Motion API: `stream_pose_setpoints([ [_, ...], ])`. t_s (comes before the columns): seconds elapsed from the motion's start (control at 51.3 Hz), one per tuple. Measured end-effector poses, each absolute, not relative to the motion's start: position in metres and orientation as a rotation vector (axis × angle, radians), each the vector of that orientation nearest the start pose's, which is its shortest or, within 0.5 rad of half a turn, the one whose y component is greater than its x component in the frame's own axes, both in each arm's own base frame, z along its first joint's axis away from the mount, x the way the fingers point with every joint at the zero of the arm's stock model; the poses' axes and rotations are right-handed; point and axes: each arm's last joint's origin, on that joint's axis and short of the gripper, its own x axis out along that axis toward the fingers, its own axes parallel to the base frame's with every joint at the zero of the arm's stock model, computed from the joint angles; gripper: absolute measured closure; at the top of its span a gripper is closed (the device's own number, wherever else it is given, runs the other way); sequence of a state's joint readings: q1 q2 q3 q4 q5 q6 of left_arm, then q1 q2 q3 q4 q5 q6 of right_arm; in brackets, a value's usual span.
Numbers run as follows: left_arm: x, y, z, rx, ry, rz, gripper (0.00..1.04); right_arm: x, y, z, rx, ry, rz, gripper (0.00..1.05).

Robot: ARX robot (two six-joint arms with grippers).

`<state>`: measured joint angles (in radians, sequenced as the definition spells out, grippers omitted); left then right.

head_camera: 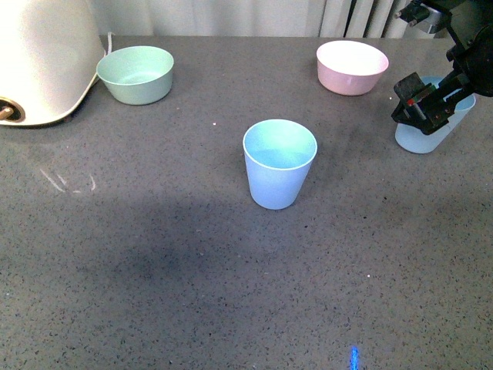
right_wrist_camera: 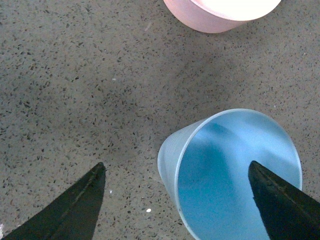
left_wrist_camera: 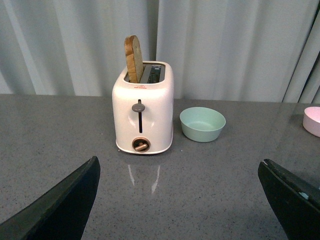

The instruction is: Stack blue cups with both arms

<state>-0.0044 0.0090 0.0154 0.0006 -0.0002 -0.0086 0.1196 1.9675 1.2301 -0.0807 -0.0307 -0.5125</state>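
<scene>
Grey speckled stone-look table fills the front view, matte, with a faint sheen streak at left. Pale pleated curtain runs behind it.

Cream toaster sits in the upper left corner of the front view, cut off by the frame. It's glossy and rounded. The left wrist view shows a grey slider, a copper-coloured knob and a brown slice standing in one slot. There's small reddish print near the toaster's top; we can't read it. No other writing anywhere.

Mint-green bowl is just beside the toaster, upper left. Pink bowl is upper right. Both are matte, round, low and apart from everything else.

Blue cups are both upright, tapered, matte light-blue plastic with no handles. The first cup stands alone at frame centre with clear table all round. The second cup is at the right edge, near the pink bowl and partly hidden by the arm.

Right gripper is above the second cup, with a small red mark on it. In the right wrist view its fingers are spread wide, one over the cup mouth and one outside over the table. It grips nothing.

Left gripper is out of the front view. In the left wrist view its jaws are wide apart and empty, facing the toaster.

A small blue light spot shows at the bottom edge, right of centre.
</scene>
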Motion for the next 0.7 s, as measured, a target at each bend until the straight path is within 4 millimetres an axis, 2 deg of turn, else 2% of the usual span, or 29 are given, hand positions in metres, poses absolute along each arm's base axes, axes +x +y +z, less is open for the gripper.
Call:
stream_pose_setpoints([
  [0.195,0.097,0.000,0.168,-0.008,-0.007,-0.004,0.09,0.409,0.048,0.152,-0.514,0.804,0.344,0.49],
  [0.41,0.097,0.000,0.168,-0.008,-0.007,-0.004,0.09,0.406,0.037,0.152,-0.471,0.844,0.353,0.91],
  [0.488,0.097,0.000,0.168,-0.008,-0.007,-0.004,0.09,0.404,0.035,0.157,-0.460,0.848,0.366,1.02],
  [0.624,0.097,0.000,0.168,-0.008,-0.007,-0.004,0.09,0.397,0.030,0.170,-0.462,0.838,0.386,1.03],
  [0.702,0.097,0.000,0.168,-0.008,-0.007,-0.004,0.09,0.391,0.028,0.186,-0.466,0.815,0.409,1.03],
])
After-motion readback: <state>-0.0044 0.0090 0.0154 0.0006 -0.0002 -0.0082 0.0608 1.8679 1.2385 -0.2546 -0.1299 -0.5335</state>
